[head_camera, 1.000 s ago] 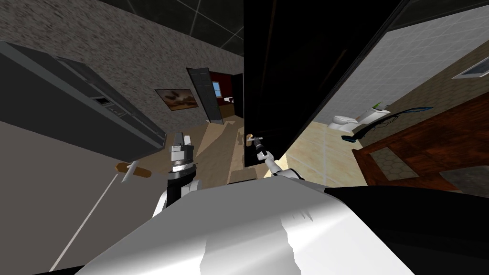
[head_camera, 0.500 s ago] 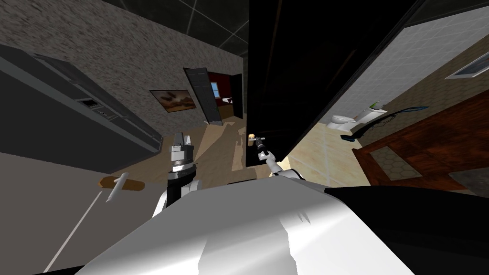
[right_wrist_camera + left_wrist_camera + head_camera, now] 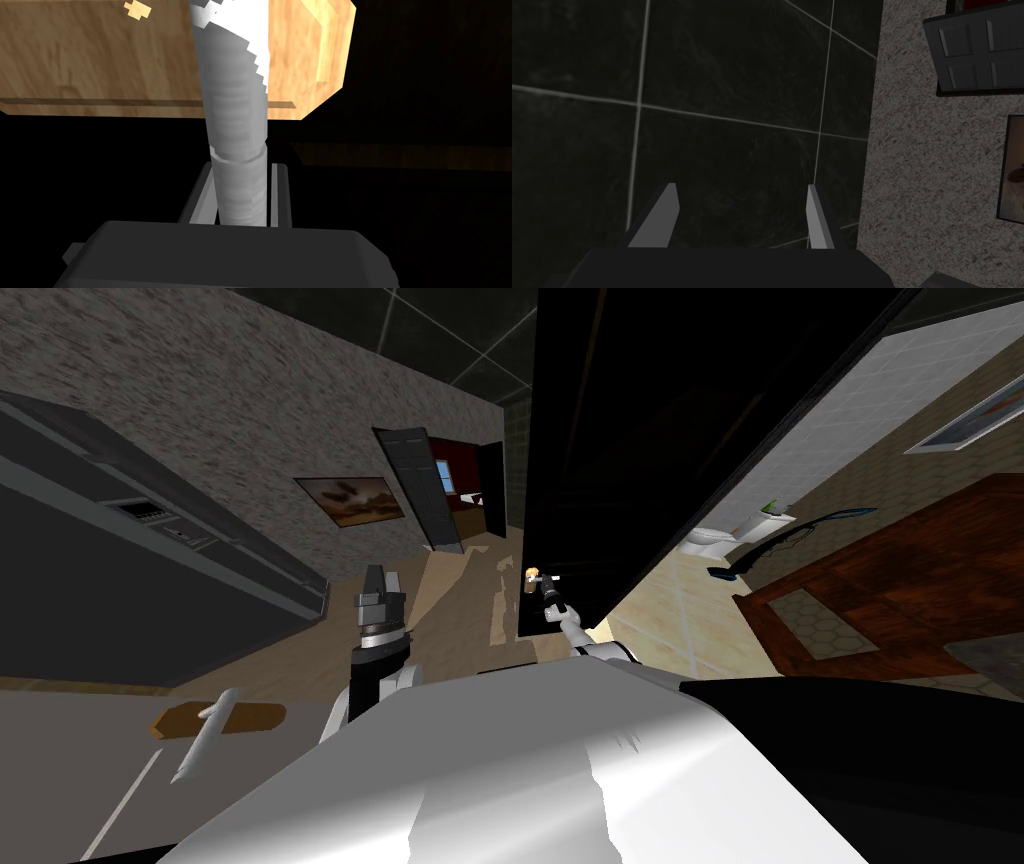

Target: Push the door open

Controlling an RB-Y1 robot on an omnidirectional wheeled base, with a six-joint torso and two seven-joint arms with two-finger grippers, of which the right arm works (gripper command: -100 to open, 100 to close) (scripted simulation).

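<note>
— Speckled grey hallway wall [image 3: 250, 408] on the left, tiled bathroom floor [image 3: 680, 608] on the right. Where's the door?

— Dead centre. The dark door [image 3: 640, 438] stands partly swung, with a toilet [image 3: 708, 538] far off to its right.

— How will it handle?

— Rigid and probably heavy, I'd judge, turning only on its hinges. The best hold is the lever handle [image 3: 537, 576] by its free edge, where a push should turn it most.

— And the tools?

— The head view puts the right tool [image 3: 546, 586] at the lever handle. Its wrist view adds that both fingers are clenched on the lever handle, with a wooden backplate [image 3: 100, 60] behind. The left tool [image 3: 379, 583] is raised left of the door, fingers spread, grasping nothing.
</note>
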